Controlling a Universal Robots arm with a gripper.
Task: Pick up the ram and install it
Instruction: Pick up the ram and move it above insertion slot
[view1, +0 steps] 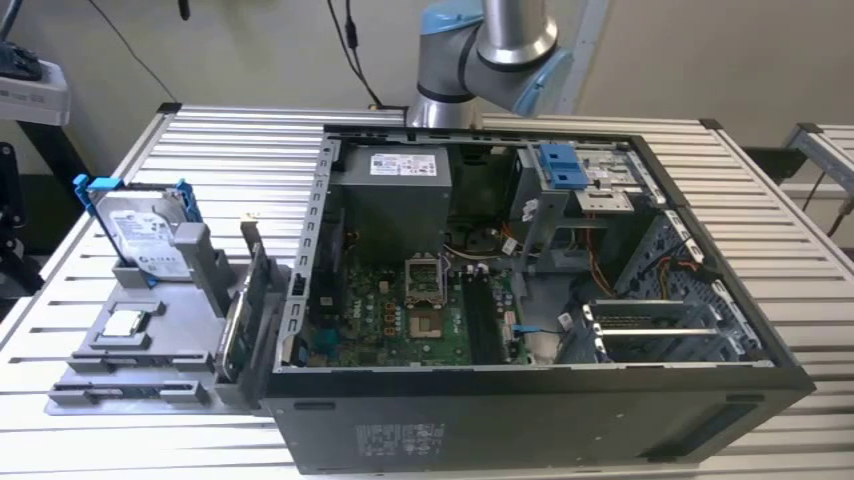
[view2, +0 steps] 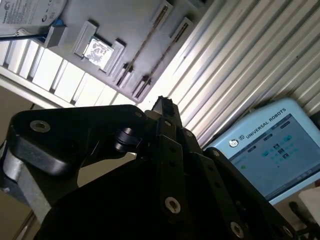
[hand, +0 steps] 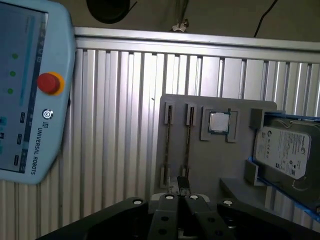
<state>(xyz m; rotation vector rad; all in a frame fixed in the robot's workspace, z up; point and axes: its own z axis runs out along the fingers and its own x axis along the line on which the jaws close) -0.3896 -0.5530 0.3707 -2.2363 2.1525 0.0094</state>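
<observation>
The ram (hand: 168, 144) appears as a thin dark stick standing on edge in a narrow slot of the grey holder tray (hand: 220, 165). A second strip like it (hand: 187, 142) stands in the neighbouring slot. In the second wrist view the same two strips (view2: 145, 47) run across the tray. My gripper (hand: 182, 192) hangs high above the table, well apart from the tray. Its fingertips (view2: 162, 106) are drawn together, shut, with nothing I can make out between them. In the exterior view the tray (view1: 134, 385) lies on the exterior view's left of the open computer case (view1: 534, 300).
A silver hard drive with blue rails (view1: 140, 235) stands in the tray, with a small square chip (hand: 218, 122) beside it. A green circuit card (view1: 244, 310) stands against the case. A light blue teach pendant (hand: 25, 90) lies on the slatted metal table (hand: 120, 125).
</observation>
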